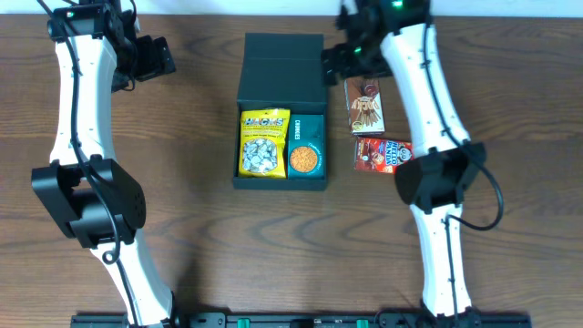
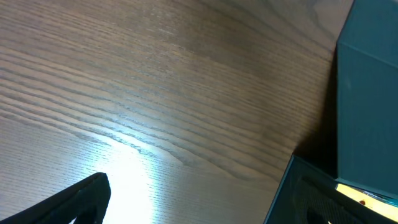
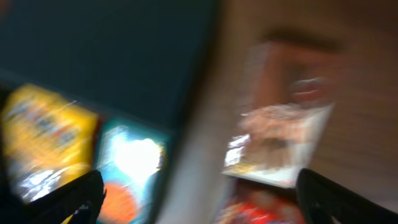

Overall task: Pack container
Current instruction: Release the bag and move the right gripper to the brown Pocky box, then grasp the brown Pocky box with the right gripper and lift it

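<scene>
Wood table: brown grain, glare patch in the left wrist view; everything is laid on it.
Box: dark green-black card, set at table centre between the two arms, lid folded open toward the far edge.
Box handling: judged light and fairly stiff, but the thin walls and hinge crease could buckle under a pinch. It is best steadied at a side wall or the lid's free edge, not at the fold.
Contents: a yellow packet on the left and a teal packet beside it, both lying flat.
Outside: a brown packet and a red packet are just beside the box's right wall.
Right claw: poised at the lid's right edge, fingertips spread wide, nothing gripped.
Left claw: well apart from the box, toward the far left; both fingertips are seen, the spread is judged wide, nothing held.
Overhead only: the whole layout and packet count are given.
Left wrist only: the box's outer wall is seen close up.
Right wrist only: smeared by motion; packets are told apart by colour alone.
</scene>
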Controlling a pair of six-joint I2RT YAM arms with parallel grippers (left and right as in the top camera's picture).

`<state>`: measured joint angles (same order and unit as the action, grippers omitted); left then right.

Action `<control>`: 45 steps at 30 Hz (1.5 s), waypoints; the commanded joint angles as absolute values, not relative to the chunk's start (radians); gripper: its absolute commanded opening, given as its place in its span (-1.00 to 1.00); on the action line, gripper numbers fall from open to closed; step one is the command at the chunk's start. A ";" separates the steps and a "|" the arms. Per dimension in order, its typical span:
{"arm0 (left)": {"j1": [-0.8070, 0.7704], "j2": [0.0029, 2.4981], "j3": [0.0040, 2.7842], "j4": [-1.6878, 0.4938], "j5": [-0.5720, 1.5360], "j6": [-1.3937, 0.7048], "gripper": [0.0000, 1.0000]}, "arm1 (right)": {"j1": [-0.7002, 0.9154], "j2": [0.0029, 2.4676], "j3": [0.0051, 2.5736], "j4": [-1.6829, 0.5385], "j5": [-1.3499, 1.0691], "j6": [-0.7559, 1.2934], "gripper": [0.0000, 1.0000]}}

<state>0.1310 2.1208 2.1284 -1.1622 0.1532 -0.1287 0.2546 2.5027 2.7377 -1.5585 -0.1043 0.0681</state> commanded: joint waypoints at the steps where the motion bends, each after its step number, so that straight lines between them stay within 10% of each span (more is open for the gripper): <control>1: 0.137 2.120 2.148 -1.167 0.148 -0.111 0.91 | 0.219 2.487 2.688 -1.516 0.085 0.081 0.99; 24: 0.137 2.121 2.146 -1.136 0.147 -0.112 0.91 | 0.182 2.489 2.280 -1.232 -0.027 0.024 0.98; 45: 0.135 2.121 2.108 -1.129 0.150 -0.113 0.91 | 0.099 2.234 2.252 -1.448 -0.016 -0.178 0.99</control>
